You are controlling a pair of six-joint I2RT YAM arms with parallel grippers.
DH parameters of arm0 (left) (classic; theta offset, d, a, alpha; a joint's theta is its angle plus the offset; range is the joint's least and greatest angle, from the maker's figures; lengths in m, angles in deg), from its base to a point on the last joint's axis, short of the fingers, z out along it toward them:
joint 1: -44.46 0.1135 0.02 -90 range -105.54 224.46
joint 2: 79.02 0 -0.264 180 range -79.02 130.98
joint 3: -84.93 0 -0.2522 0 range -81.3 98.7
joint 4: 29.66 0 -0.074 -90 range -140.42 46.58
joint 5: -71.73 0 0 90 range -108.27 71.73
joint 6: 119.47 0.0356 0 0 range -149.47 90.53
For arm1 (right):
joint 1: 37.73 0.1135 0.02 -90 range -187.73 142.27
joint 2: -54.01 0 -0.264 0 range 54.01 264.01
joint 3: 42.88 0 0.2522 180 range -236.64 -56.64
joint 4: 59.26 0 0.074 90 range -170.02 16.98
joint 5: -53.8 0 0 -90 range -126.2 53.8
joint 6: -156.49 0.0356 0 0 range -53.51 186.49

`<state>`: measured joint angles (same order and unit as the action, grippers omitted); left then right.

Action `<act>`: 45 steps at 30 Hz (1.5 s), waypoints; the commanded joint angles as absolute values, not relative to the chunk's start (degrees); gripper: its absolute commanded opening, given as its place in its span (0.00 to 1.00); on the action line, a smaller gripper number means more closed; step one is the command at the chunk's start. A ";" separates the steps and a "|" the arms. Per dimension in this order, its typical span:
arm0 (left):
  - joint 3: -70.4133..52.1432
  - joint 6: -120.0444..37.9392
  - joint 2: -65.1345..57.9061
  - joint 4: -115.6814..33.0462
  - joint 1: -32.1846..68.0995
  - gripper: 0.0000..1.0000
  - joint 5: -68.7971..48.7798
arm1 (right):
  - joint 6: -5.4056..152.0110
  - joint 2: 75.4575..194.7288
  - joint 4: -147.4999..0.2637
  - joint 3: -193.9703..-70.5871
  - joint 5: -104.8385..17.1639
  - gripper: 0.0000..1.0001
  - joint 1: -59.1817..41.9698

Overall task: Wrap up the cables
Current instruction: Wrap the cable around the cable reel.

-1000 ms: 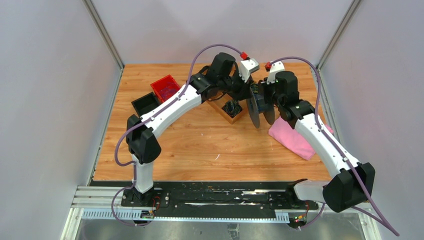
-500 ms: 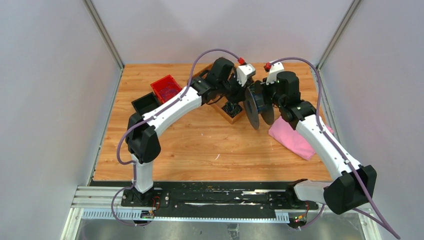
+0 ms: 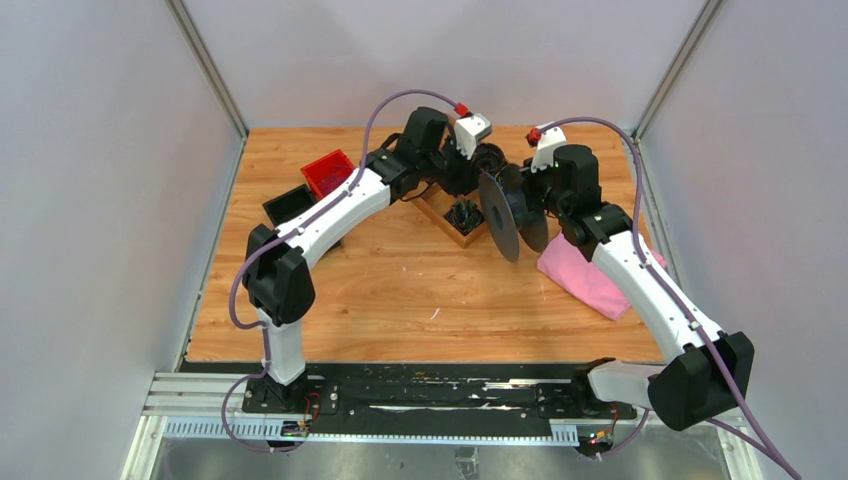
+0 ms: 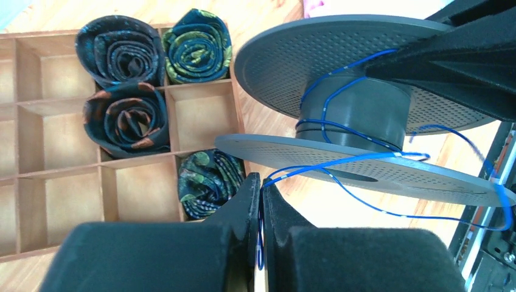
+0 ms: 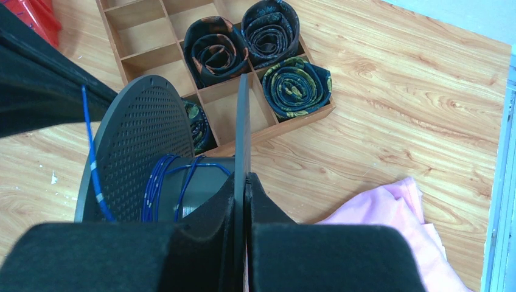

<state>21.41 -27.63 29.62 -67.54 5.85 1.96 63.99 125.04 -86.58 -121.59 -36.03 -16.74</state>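
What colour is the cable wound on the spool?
The cable is blue with small pale bands; clearest in the left wrist view, around the grey spool.

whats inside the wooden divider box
Four rolled patterned fabrics sit in separate compartments of the wooden box; the other visible compartments hold nothing. The left gripper covers part of the row nearest it, so that part is unseen.

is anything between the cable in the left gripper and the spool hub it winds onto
Yes, the spool's near flange sits between the left gripper and the hub. The blue cable crosses its rim, with one loop hanging outside it. Nothing else visible.
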 commanded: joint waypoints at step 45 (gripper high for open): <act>17.61 -28.39 30.86 -65.43 14.79 0.13 2.32 | 63.33 119.52 -84.26 -123.34 -46.65 0.01 -20.15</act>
